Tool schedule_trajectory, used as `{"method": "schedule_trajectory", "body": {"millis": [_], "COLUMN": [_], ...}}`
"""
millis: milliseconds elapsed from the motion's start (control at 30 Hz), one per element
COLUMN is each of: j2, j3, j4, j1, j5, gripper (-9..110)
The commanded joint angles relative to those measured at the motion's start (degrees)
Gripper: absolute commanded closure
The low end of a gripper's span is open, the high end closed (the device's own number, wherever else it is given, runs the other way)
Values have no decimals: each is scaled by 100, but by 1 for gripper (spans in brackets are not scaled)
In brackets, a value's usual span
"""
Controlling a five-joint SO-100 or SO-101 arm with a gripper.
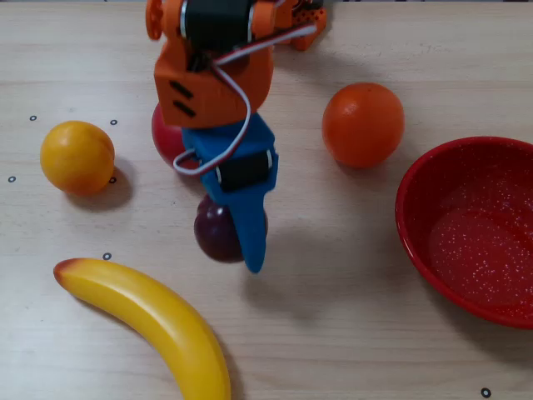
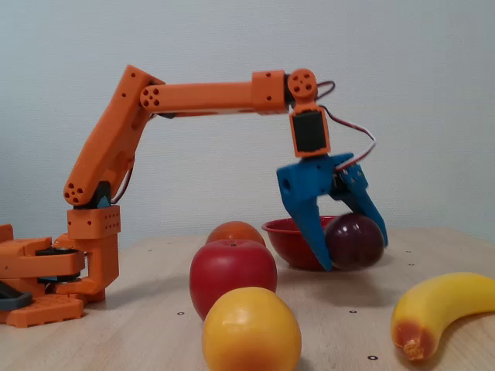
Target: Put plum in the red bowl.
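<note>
The dark purple plum (image 1: 213, 233) sits between the blue fingers of my gripper (image 1: 235, 248). In the fixed view the gripper (image 2: 356, 255) is shut on the plum (image 2: 356, 236) and holds it clear above the table, with a shadow beneath it. In the overhead view one blue finger covers the plum's right side and the other finger is hidden. The red bowl (image 1: 410, 208) stands at the right edge of the overhead view, well apart from the plum. In the fixed view the bowl (image 2: 288, 232) shows behind the gripper.
A red apple (image 1: 166, 140) lies partly under the arm, close to the plum; it also shows in the fixed view (image 2: 232, 274). An orange (image 1: 363, 125) stands between arm and bowl. A yellow-orange fruit (image 1: 77, 157) is at the left, a banana (image 1: 150, 317) at the front.
</note>
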Motion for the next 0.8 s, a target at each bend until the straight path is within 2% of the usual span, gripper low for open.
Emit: {"method": "schedule_trajectory", "body": {"millis": [0,400,767], "j2": [1318,2215,2909], "j3": [-105,659,589], "j4": [44,-114,-88], "j1": [9,-185,-1055], "j5": [-88,-53,352], "gripper": [102,102,102]}}
